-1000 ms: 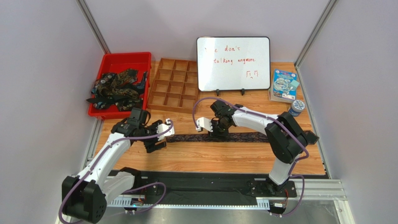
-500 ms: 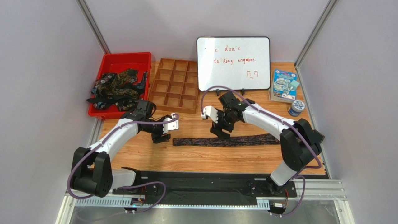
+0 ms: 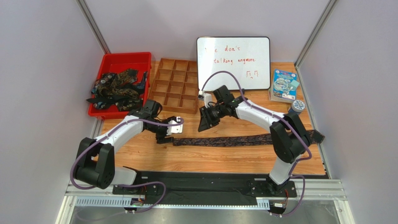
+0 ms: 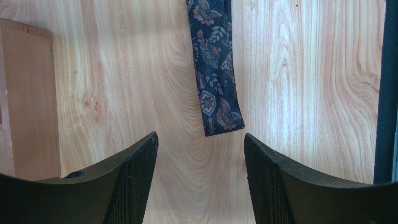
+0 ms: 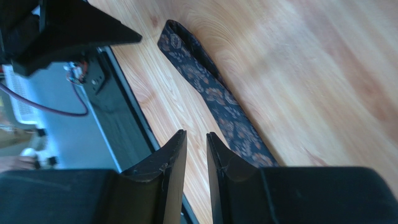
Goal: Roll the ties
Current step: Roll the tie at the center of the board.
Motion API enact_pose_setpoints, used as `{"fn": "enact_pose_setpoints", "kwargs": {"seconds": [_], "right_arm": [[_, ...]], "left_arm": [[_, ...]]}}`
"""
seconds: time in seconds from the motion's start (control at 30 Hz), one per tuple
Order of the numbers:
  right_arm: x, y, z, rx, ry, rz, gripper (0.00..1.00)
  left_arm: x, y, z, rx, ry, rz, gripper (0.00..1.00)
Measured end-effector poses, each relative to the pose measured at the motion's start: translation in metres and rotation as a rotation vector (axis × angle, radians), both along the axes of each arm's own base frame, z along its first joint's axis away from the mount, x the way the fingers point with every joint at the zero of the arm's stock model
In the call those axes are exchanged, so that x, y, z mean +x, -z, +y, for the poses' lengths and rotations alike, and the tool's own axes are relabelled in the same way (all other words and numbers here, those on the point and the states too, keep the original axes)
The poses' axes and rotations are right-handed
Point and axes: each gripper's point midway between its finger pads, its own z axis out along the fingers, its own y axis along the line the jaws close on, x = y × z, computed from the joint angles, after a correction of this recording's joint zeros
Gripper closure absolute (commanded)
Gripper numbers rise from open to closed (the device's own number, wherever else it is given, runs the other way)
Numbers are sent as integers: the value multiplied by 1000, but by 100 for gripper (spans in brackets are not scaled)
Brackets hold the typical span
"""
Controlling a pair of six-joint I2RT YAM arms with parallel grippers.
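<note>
Red bin point(image 3: 122, 55) holds heaped ties point(image 3: 117, 88), beside a wooden divider tray point(image 3: 175, 87).

Overhead view: bright, even, diffuse light from above, with sharp focus across the table point(image 3: 219, 156). My arms cast only soft, short shadows on the wood. The whiteboard point(image 3: 233, 63) is evenly lit.

Left wrist view: crisp. The wood grain and the print on the tie point(image 4: 216, 79) resolve clearly. My left fingers point(image 4: 131, 182) render near-black, their mesh texture just visible. A faint shadow band crosses the upper left of the wood.

Right wrist view: soft and smeared. Grain toward the right edge is blurred, and a pale wash of light sits at top centre. My right fingers point(image 5: 170, 177) are dark, with thin highlights along their edges.
</note>
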Motion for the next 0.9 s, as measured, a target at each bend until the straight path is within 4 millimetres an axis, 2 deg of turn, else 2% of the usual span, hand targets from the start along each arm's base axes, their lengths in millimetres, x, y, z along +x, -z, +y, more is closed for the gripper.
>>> {"fn": "enact_pose_setpoints", "kwargs": {"seconds": [0.23,0.47,0.6,0.7,0.9], "right_arm": [[-9,28,29,15,120,243,82],[-19,42,48,18,152,326,83],[-24,68,46,-24,167,374,84],[-25,91,34,-70,203,422,85],[-20,94,21,-59,227,462,85]], "left_arm": [[-2,6,-2,45,42,-20,25],[-5,16,-3,95,64,-10,25],[-10,25,-5,133,77,19,27],[-8,22,-11,137,71,23,27],[-8,9,-26,107,17,45,26]]}}
